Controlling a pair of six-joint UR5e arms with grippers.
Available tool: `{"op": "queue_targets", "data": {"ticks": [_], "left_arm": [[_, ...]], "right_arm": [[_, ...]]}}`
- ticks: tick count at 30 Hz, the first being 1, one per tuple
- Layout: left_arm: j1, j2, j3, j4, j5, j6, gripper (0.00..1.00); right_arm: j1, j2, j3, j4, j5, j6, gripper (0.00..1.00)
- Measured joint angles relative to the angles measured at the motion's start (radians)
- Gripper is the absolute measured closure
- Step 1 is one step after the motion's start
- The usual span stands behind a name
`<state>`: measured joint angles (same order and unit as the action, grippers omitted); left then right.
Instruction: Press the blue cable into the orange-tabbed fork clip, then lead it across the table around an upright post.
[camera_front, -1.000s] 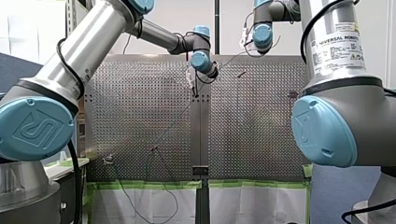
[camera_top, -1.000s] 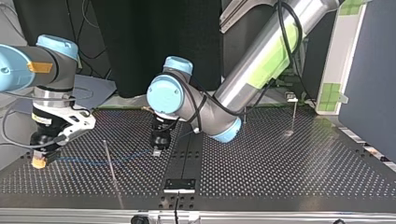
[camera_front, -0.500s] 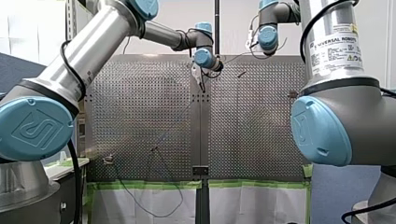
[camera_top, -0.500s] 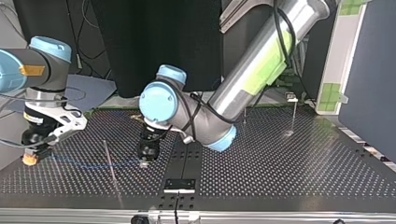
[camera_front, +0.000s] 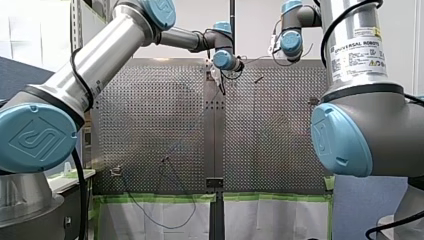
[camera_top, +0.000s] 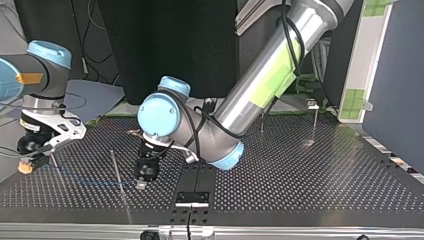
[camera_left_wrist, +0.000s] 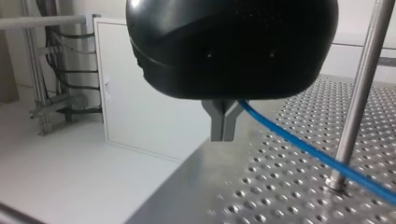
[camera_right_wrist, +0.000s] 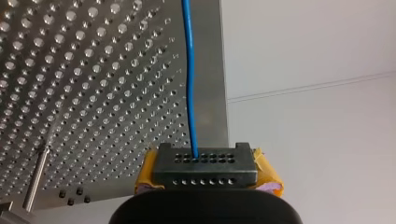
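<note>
Within the last second my left gripper (camera_top: 141, 184) had slid toward the top view's left, nearing a thin post (camera_top: 116, 169). Its jaws clenched the blue cable (camera_left_wrist: 299, 145), which ran past that post's base to my right gripper (camera_top: 25, 165), clenched on it too. Wrapping seemed underway. Counted: two grippers, one cable, four posts on the worktop (camera_top: 300, 175).
</note>
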<state>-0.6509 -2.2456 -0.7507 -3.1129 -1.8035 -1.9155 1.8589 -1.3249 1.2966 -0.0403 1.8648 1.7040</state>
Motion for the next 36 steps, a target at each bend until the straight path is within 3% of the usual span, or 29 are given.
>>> {"op": "queue_targets", "data": {"ticks": [5, 12, 19, 28, 36], "left_arm": [[-0.006, -0.006, 0.011, 0.024, -0.003, 0.019, 1.00], [0.004, -0.008, -0.043, 0.082, -0.002, 0.020, 1.00], [0.008, -0.009, -0.092, 0.099, 0.000, 0.021, 1.00], [0.006, -0.043, -0.108, 0.114, 0.023, 0.032, 1.00], [0.022, -0.052, -0.098, 0.122, 0.037, 0.032, 1.00]], "right_arm": [[-0.011, 0.011, 0.007, -0.002, 0.002, 0.007, 0.98], [-0.011, 0.035, 0.008, -0.012, 0.001, 0.005, 0.98], [-0.011, 0.068, 0.008, -0.024, 0.000, 0.008, 0.98], [-0.039, 0.095, 0.006, -0.071, -0.024, 0.008, 0.98], [-0.046, 0.138, 0.001, -0.111, -0.045, 0.001, 0.98]]}}
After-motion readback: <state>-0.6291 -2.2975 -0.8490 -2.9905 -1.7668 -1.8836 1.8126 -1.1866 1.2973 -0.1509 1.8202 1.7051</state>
